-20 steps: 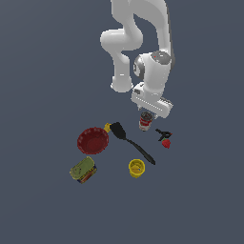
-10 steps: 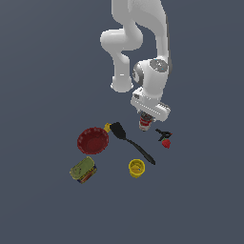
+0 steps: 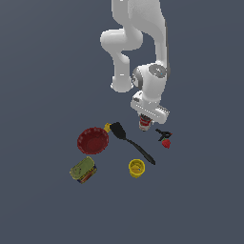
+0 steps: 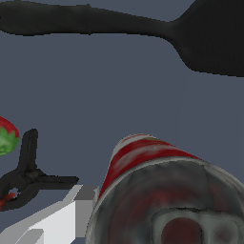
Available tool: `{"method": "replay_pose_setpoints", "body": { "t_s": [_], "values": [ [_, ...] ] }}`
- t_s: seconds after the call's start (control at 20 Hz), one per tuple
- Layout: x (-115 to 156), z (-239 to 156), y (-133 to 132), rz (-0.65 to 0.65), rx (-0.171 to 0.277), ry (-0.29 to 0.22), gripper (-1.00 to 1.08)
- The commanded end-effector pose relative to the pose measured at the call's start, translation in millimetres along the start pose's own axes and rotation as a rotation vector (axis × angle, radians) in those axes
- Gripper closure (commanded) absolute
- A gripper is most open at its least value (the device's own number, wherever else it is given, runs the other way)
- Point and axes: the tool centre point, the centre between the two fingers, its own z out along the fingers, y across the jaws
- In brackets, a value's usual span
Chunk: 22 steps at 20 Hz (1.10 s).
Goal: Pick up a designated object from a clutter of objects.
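The white Panda arm (image 3: 138, 52) is being shown descending from the top centre of the exterior view, its wrist bent toward the middle of the frame. Below it, the red bowl (image 3: 93, 141) is being seen left of centre, resting on the grey floor (image 3: 43, 86). The black spatula (image 3: 132, 143) is lying just to the bowl's right, stretched diagonally toward the lower right; in the wrist view it is running across the upper part of the frame. The green-labelled tin (image 3: 83, 170) is lying below the bowl, toward the lower left, and the yellow cup (image 3: 136, 167) is standing below the spatula's handle end.

The red-and-white can (image 3: 145, 123) is being held directly under the gripper (image 3: 146, 122), a little right of centre in the exterior view. In the wrist view the can (image 4: 157, 195) is filling the lower right, its dark metallic top facing the camera, with one pale finger (image 4: 57, 217) pressed against its side. The jaws are being kept narrowed onto the can.

The black clamp (image 3: 162, 133) is lying right of the can, with the strawberry (image 3: 166, 143) just beneath it. Whether these two are touching cannot be told.
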Motion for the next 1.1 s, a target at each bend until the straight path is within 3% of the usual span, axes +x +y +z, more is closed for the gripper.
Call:
{"method": "replay_pose_setpoints", "body": {
  "t_s": [0.0, 0.65, 1.05],
  "values": [
    [0.2, 0.6, 0.0, 0.000, 0.000, 0.000, 1.08],
    [1.4, -2.9, 1.0, 0.000, 0.001, 0.001, 1.08],
    [12.7, -26.7, 12.5, -0.001, 0.001, 0.000, 1.08]
  ]
}}
